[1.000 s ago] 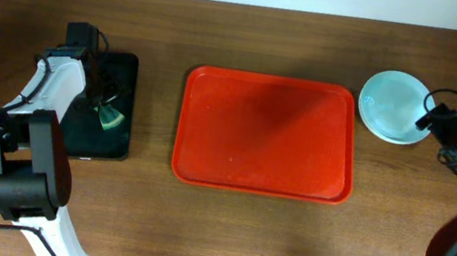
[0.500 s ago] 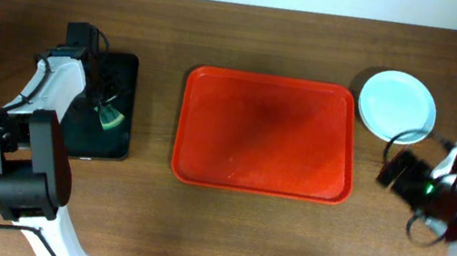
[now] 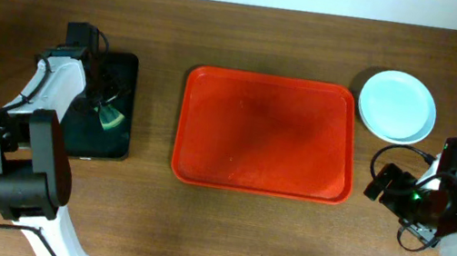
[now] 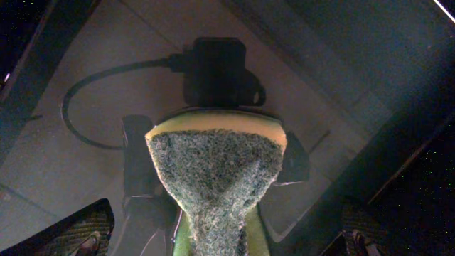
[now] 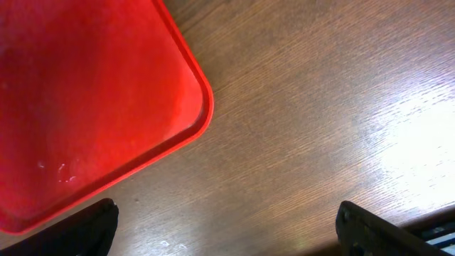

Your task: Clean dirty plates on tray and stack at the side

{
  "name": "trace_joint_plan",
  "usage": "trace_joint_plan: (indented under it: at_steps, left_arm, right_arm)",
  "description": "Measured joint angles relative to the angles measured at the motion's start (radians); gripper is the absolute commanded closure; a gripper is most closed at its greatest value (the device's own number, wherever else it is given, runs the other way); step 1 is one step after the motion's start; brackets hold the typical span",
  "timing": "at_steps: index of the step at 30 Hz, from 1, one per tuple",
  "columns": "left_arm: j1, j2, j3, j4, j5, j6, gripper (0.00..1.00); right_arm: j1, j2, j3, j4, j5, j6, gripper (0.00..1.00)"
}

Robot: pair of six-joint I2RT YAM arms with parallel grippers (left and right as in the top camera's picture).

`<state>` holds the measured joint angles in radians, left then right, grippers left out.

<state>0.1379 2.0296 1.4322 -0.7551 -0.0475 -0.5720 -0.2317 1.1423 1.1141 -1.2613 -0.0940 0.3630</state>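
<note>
The red tray (image 3: pixel 267 134) lies in the middle of the table with nothing on it; its corner also shows in the right wrist view (image 5: pixel 106 99). The plates (image 3: pixel 397 106) sit off the tray at the back right, seen as one pale blue-white round; I cannot tell how many are stacked. My right gripper (image 3: pixel 380 182) (image 5: pixel 227 231) is open and empty, raised over bare wood beside the tray's front right corner. My left gripper (image 3: pixel 106 107) (image 4: pixel 227 231) is over the black tray, fingers wide apart, with a green-and-yellow sponge (image 4: pixel 217 178) (image 3: pixel 110 116) lying between them.
The narrow glossy black tray (image 3: pixel 126 75) lies at the left and mirrors the wrist camera. Bare wooden table (image 5: pixel 306 128) surrounds both trays. Both arm bases stand at the front corners.
My right arm has pulled back from the plates toward the front and now hangs beside the tray's front right corner. The left arm and sponge have not moved.
</note>
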Motion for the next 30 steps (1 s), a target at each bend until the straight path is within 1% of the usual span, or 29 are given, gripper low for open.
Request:
trace_joint_plan:
  at_steps: [4, 7, 9, 12, 15, 18, 22, 26, 30]
  left_arm:
    - [0.0, 0.0, 0.0, 0.0, 0.0, 0.0, 0.01]
    - [0.0, 0.001, 0.0, 0.0, 0.0, 0.0, 0.01]
    - [0.0, 0.002, 0.0, -0.002, 0.0, 0.0, 0.01]
    - [0.0, 0.002, 0.0, -0.001, 0.0, 0.0, 0.01]
    - [0.0, 0.005, 0.0, 0.0, 0.0, 0.0, 0.01]
    - [0.0, 0.005, 0.0, 0.0, 0.0, 0.0, 0.01]
    - [0.0, 0.005, 0.0, 0.0, 0.0, 0.0, 0.01]
    - [0.0, 0.005, 0.0, 0.0, 0.0, 0.0, 0.01]
    - [0.0, 0.006, 0.0, 0.0, 0.0, 0.0, 0.01]
  right_arm:
    - [0.0, 0.045, -0.006, 0.002, 0.025, -0.003, 0.01]
    - [0.0, -0.026, -0.031, 0.047, 0.019, -0.01, 0.02]
    - [0.0, -0.134, -0.069, 0.103, -0.021, -0.043, 0.02]
    - [0.0, -0.357, -0.151, 0.167, -0.088, -0.122, 0.01]
    - [0.001, -0.57, -0.222, 0.174, -0.115, -0.193, 0.02]
    - [0.001, -0.697, -0.252, 0.18, -0.126, -0.242, 0.02]
    - [0.019, -0.777, -0.323, 0.319, -0.165, -0.266, 0.02]
    - [0.111, -0.914, -0.468, 0.515, -0.183, -0.27, 0.01]
    - [0.146, -1.021, -0.637, 0.674, -0.193, -0.27, 0.02]
